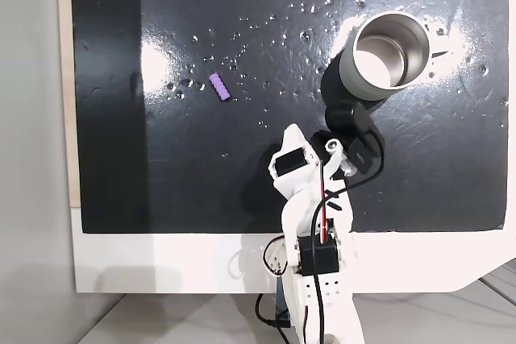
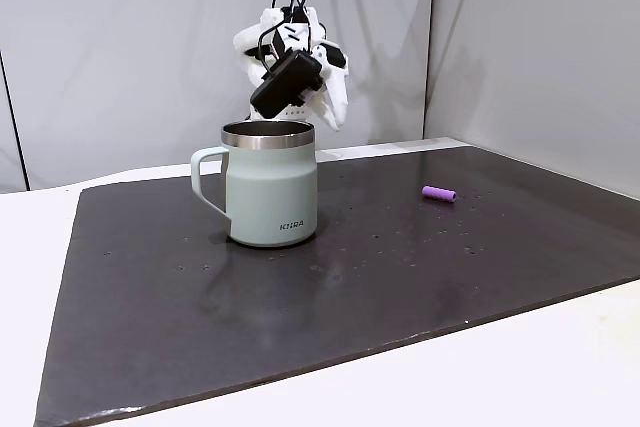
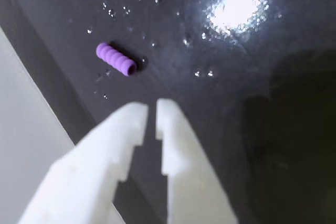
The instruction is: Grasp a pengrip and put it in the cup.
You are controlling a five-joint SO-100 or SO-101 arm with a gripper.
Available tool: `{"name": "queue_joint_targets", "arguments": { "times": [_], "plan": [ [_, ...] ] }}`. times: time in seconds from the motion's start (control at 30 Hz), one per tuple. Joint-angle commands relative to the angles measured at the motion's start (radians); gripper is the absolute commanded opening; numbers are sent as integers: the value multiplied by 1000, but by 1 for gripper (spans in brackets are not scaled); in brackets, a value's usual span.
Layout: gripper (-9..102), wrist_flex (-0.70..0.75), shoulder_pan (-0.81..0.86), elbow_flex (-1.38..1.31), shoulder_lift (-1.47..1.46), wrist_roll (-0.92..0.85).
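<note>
Since your white two-finger gripper (image 3: 151, 109) hangs nearly closed with nothing between its tips, spread it first, then descend toward the small purple ridged rubber pengrip (image 3: 116, 60), lying at eleven o'clock in the wrist view, and straddle its short axis. One pengrip, one pale metal handled cup (image 2: 270, 184).

the cup (image 2: 270, 187) is showing one small dark printed word low on its pale outer wall in a fixed view, facing the camera. the letters are appearing to spell "kiira", though they are too small for a sure reading. no other text, number or sign is proving readable on any surface in the three views.
</note>
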Motion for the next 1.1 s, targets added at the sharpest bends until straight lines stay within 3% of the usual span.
{"name": "queue_joint_targets", "arguments": {
  "times": [0.0, 0.6, 0.83, 1.07],
  "plan": [
    [0, 9, -8, -206, -130, -74],
    [0, 341, -103, -1220, -1043, -474],
    [0, 336, -179, -1290, -1100, -741],
    [0, 328, -232, -1298, -1177, -885]
  ]
}}
